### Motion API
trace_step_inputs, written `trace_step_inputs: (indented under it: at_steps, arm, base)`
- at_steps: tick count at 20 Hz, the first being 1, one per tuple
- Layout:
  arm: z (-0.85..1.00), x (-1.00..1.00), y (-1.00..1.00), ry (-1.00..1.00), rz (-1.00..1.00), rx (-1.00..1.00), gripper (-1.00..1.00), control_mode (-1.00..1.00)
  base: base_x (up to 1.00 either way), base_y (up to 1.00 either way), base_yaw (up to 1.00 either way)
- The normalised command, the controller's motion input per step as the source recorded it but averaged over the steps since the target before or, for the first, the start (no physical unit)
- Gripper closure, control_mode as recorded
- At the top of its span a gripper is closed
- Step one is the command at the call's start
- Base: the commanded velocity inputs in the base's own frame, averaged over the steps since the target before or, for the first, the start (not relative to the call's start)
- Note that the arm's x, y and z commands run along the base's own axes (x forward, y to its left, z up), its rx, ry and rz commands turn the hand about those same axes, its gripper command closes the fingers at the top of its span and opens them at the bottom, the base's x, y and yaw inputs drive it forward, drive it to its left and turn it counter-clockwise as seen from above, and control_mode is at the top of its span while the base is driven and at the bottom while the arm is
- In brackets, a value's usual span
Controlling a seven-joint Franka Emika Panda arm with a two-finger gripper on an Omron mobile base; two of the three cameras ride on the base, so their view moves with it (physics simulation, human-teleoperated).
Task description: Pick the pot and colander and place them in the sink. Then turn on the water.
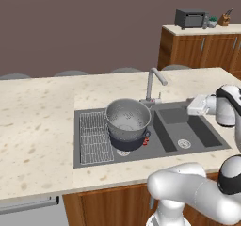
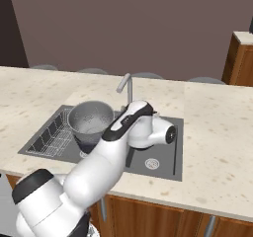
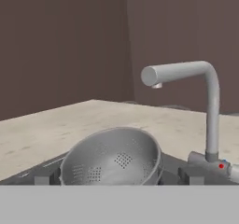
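The silver colander rests on top of the dark pot in the left basin of the sink. A curved grey faucet stands behind the divider, its spout to the right of the colander. Water is out of view and the spout looks dry. My gripper hovers over the right basin, level and pointing at the faucet base and colander. It is open, with dark fingertips wide apart and nothing between them.
A wire rack lies at the sink's left end. The faucet's lever base with a red dot is just ahead on the right. Speckled counter surrounds the sink. A toaster oven sits on far cabinets.
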Motion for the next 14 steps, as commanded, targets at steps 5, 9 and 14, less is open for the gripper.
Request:
trace_step_inputs:
  at_steps: [5, 9, 14]
  arm:
    - [-0.01, 0.34, -0.04, 0.00, -0.06, 0.09, -1.00, -1.00]
    - [-0.09, 0.26, -0.01, 0.00, -0.04, 0.00, -1.00, -1.00]
    - [-0.13, 0.41, 0.00, 0.00, -0.05, 0.00, -1.00, -1.00]
  base:
    - [0.00, 0.00, 0.00]
    - [0.00, 0.00, 0.00]
    - [0.00, 0.00, 0.00]
